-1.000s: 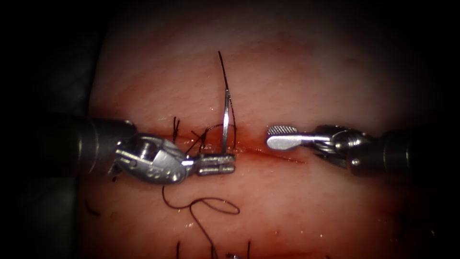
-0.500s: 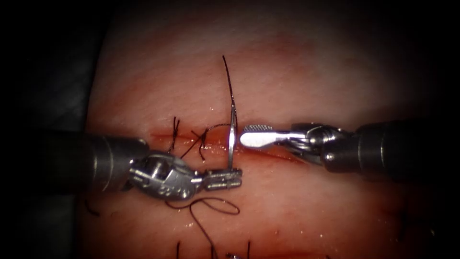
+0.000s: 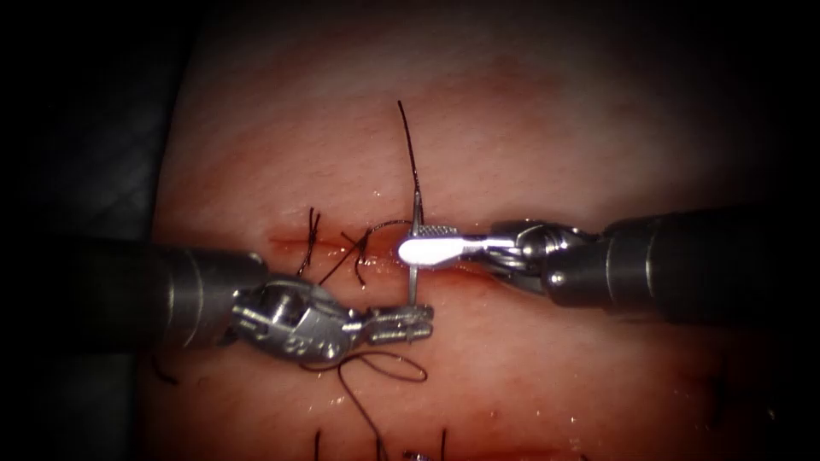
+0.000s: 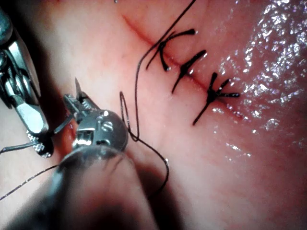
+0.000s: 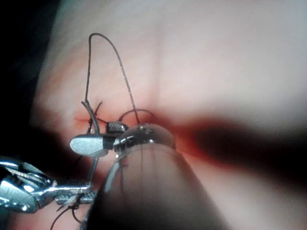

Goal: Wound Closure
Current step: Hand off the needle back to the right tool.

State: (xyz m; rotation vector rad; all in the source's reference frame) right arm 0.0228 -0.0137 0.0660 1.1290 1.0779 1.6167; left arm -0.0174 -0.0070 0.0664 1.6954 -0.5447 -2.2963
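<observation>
Left hand (image 3: 416, 323) clamped on needle (image 3: 413, 282) near its point, needle out of tissue (image 3: 555, 128), right hand (image 3: 424, 242) apart around needle's top, thread (image 3: 408, 145) rising.

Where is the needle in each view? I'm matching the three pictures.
Endoscope: needle stands upright over the cut, out of the tissue, lower end in the left tool, crossing the right tool's fingers.
Left wrist: its short end apparently pokes past the left tool's fingers.
Right wrist: it rises from the left tool past the right tool's fingers.
Shared landmark: the right tool's bright finger.
</observation>
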